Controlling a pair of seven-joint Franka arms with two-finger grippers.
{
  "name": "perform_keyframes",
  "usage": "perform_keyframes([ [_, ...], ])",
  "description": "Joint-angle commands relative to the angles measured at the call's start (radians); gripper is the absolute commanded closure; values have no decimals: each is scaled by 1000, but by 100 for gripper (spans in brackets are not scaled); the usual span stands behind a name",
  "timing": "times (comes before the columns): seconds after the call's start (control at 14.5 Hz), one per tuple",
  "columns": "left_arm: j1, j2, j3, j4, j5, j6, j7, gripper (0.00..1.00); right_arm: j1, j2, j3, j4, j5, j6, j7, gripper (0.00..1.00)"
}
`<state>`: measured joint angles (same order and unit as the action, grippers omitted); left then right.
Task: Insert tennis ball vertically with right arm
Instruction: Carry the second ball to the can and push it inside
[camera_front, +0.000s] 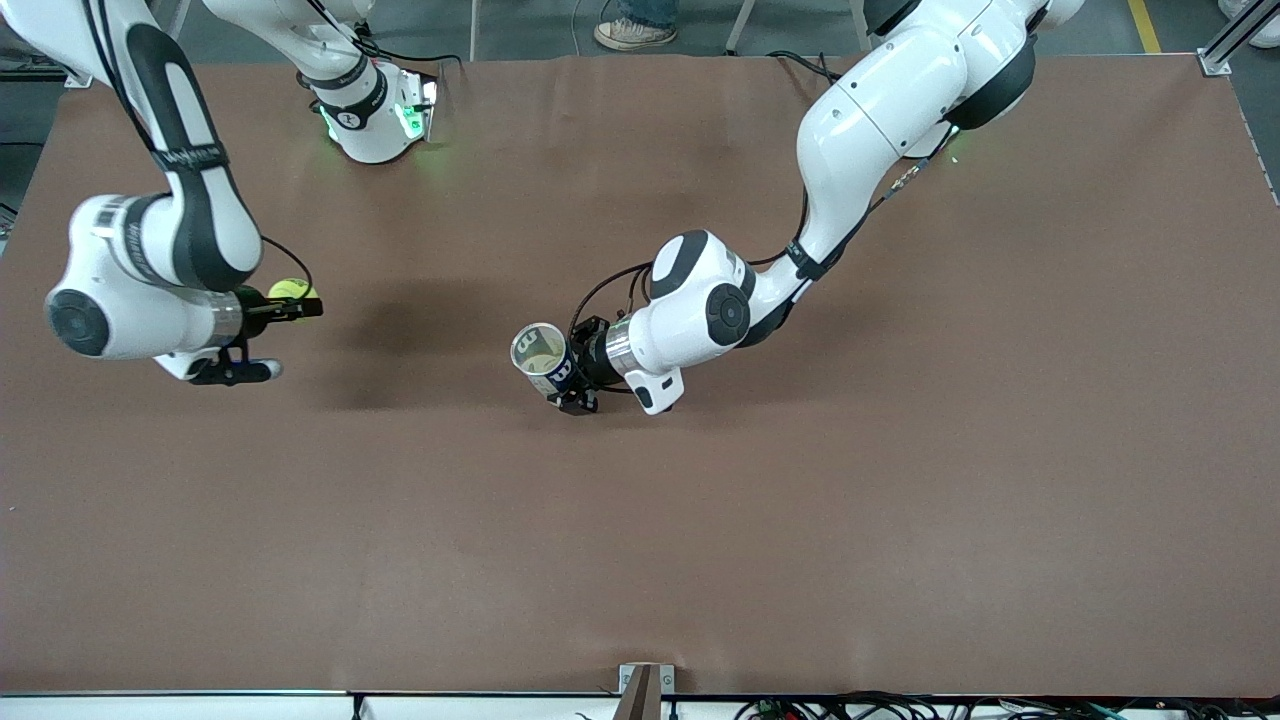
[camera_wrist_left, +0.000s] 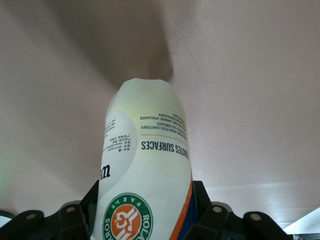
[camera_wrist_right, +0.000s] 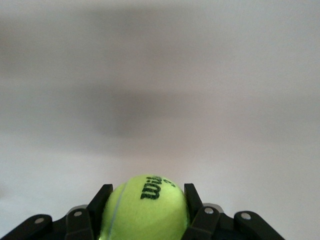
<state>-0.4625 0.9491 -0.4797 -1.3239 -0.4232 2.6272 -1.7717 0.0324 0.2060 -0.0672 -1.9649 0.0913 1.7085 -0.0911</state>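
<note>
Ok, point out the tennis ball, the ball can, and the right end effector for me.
tennis ball (camera_wrist_right: 145, 207): right wrist view, its yellow felt front.
ball can (camera_front: 541, 356): front view, its open rim end.
right end effector (camera_front: 300, 307): front view, midway between fingertips shut on the ball.

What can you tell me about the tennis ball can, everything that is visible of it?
The tennis ball can is a slim tube with a white label, black small print, a round green and orange emblem and an orange and blue stripe. Its top is open. The left gripper is shut on its upper body and holds it in the air, tilted, over the middle of the brown table. Nothing else touches it.
</note>
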Motion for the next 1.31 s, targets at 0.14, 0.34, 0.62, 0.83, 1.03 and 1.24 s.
perform_keyframes([
  [0.14,-8,10,1,20,-19,8,23,25,177,10,1,250,40,-150,291,60],
  [0.34,-8,10,1,20,-19,8,23,25,288,41,0,380,99,-138,466,60],
  [0.62,-8,10,1,20,-17,8,23,25,398,124,0,481,134,-90,646,60],
  [0.83,-8,10,1,20,-17,8,23,26,455,164,0,489,136,6,738,60],
  [1.03,-8,10,1,20,-17,8,23,26,489,197,0,489,136,78,789,60],
  [1.24,-7,10,1,20,-17,8,23,25,520,222,1,501,136,126,829,60],
])
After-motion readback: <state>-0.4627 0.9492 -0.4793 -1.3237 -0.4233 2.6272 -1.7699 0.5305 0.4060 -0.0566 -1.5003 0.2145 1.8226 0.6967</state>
